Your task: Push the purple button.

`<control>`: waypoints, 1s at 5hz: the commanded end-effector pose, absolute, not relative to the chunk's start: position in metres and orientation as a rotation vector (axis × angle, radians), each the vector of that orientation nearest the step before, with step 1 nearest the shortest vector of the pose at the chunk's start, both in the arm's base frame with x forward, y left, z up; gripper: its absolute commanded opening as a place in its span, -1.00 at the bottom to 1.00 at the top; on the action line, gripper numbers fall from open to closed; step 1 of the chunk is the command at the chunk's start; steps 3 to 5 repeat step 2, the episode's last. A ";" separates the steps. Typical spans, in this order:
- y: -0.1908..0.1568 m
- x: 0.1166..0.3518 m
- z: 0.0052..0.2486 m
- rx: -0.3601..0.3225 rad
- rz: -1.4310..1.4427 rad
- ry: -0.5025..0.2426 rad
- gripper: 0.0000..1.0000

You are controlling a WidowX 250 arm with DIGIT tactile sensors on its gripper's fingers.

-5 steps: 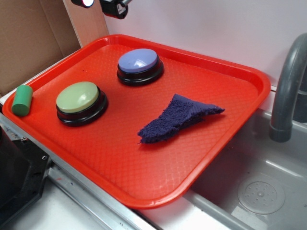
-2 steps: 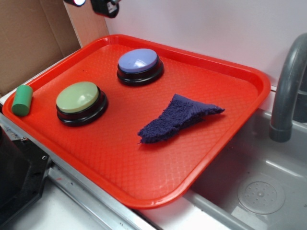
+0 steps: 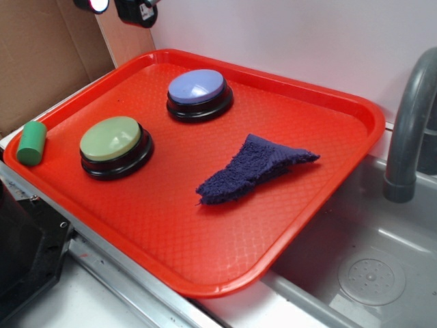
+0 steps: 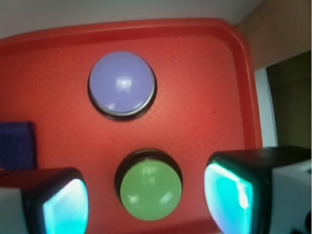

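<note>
Wrist view — jaws spread wide and empty above the purple button [image 4: 122,84] and green button [image 4: 150,190].

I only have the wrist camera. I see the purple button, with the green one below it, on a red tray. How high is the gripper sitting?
Observer: In the exterior view the gripper hangs high over a back corner of the tray, touching nothing.
Operator: What's the blue patch at my left edge?
Observer: A crumpled dark cloth, lying on the tray apart from the purple button and the green button.
Operator: Anything off the tray?
Observer: A green cylinder lies at the tray's outer rim, near the green button.
</note>
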State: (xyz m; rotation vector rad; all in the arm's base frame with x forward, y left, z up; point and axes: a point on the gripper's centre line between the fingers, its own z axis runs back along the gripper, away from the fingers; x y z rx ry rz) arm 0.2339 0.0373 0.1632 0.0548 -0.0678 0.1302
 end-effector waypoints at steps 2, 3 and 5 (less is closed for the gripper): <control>0.036 0.223 0.174 0.034 0.121 -0.058 1.00; 0.036 0.223 0.174 0.034 0.121 -0.058 1.00; 0.036 0.223 0.174 0.034 0.121 -0.058 1.00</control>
